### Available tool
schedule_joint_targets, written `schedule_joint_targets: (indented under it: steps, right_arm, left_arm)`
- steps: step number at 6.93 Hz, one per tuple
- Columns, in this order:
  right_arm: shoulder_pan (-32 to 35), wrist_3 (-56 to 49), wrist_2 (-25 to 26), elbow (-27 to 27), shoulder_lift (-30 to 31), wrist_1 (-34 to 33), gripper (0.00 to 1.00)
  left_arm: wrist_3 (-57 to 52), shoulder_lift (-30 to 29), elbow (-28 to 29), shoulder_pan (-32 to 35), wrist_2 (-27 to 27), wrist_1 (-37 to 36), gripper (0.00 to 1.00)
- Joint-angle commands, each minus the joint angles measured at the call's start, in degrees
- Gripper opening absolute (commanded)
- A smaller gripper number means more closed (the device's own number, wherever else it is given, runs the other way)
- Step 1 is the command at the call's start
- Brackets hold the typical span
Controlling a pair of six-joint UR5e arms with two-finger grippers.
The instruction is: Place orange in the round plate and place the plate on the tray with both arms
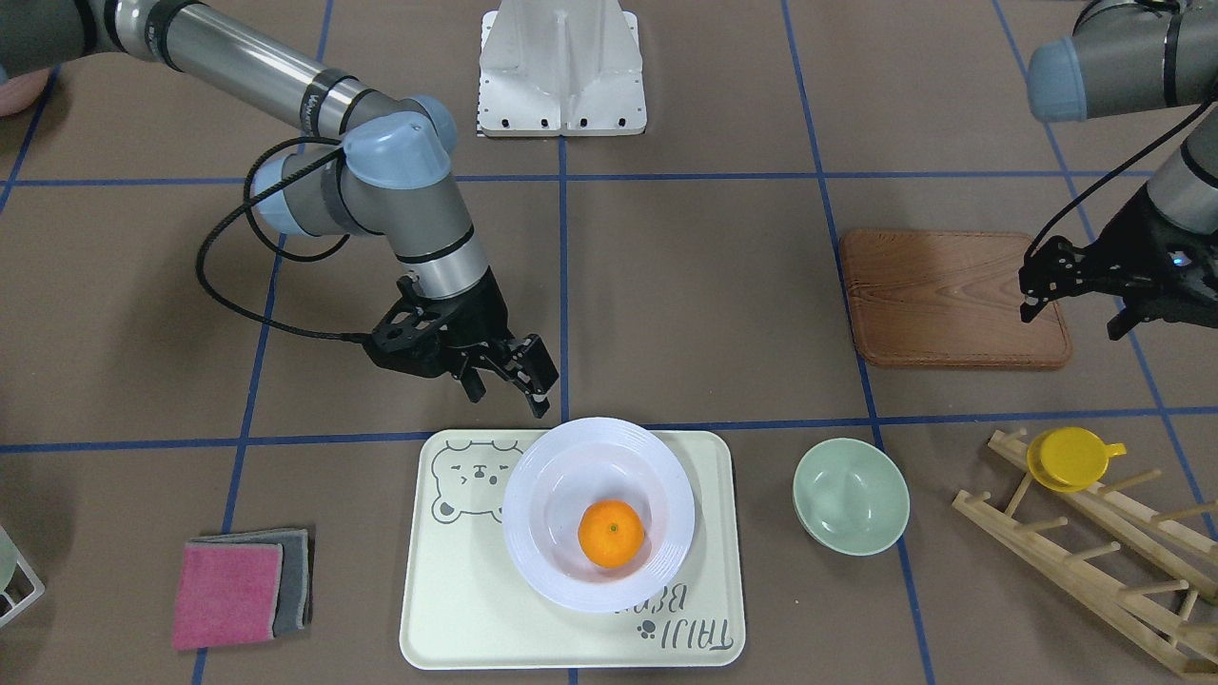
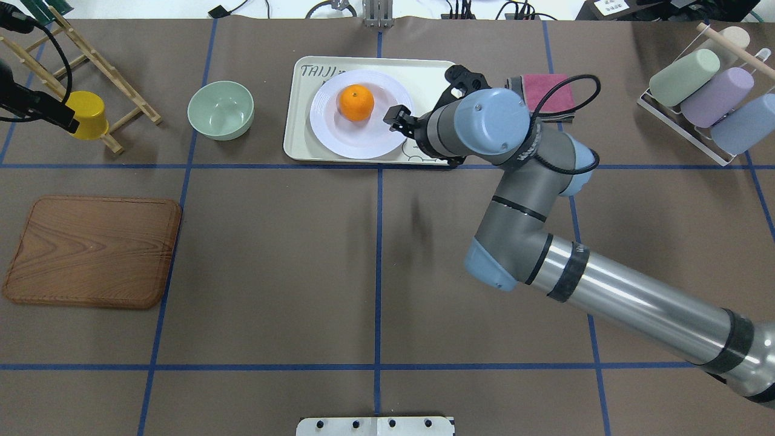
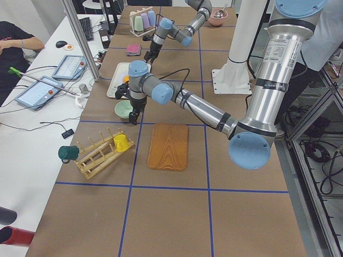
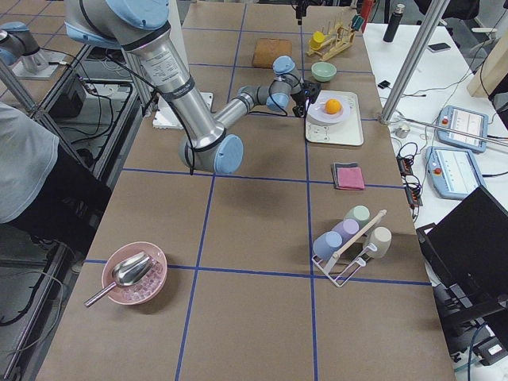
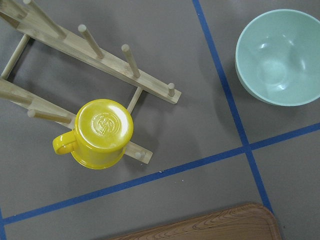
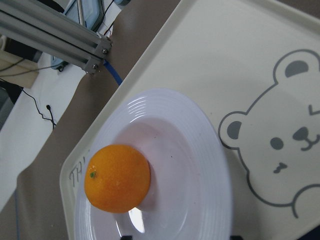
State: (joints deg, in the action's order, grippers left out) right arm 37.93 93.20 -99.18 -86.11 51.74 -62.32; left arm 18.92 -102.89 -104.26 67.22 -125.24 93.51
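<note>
In the front-facing view the right gripper (image 1: 507, 390) hangs left of centre, just above the upper edge of the tray (image 1: 457, 590), its jaws parted and empty. On the tray at lower centre sits the round plate (image 1: 529, 538) with the orange (image 1: 611, 534) inside it, between a grey bear face (image 1: 468, 480) and upside-down grey lettering (image 1: 687, 628) that reads "TAIJI", with its second word partly hidden by the plate's rim. At the right edge the left gripper (image 1: 1073, 319) hovers by the wooden board (image 1: 952, 300), jaws apart and holding nothing.

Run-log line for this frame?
orange in round plate | round plate on tray | right gripper open, empty | left gripper open, empty
</note>
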Motion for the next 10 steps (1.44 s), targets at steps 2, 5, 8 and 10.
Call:
schedule_joint_targets:
  steps: [2,5,8,10]
  right_arm:
    - [14.1,-14.5,-12.9,-13.9,10.5,-10.9,1.0]
    - [26.5,-40.6,-28.0,-18.5,17.4,-18.7,1.0]
    - [34.1,-69.2,-28.4,-18.8,23.3,-27.7,1.0]
    - [39.5,-86.6,-26.9,-25.5,26.0,-49.2,1.0]
  left_arm:
    - [-11.8,4.8,1.9,6.8,-0.8,0.0,0.94]
    - [-27.9,7.4,8.7,16.1,-2.4,-0.6,0.95]
    - [-32.5,7.4,15.0,19.3,-5.3,-1.1,0.97]
    - [-32.3,7.4,15.6,20.0,-5.6,-5.9,0.99]
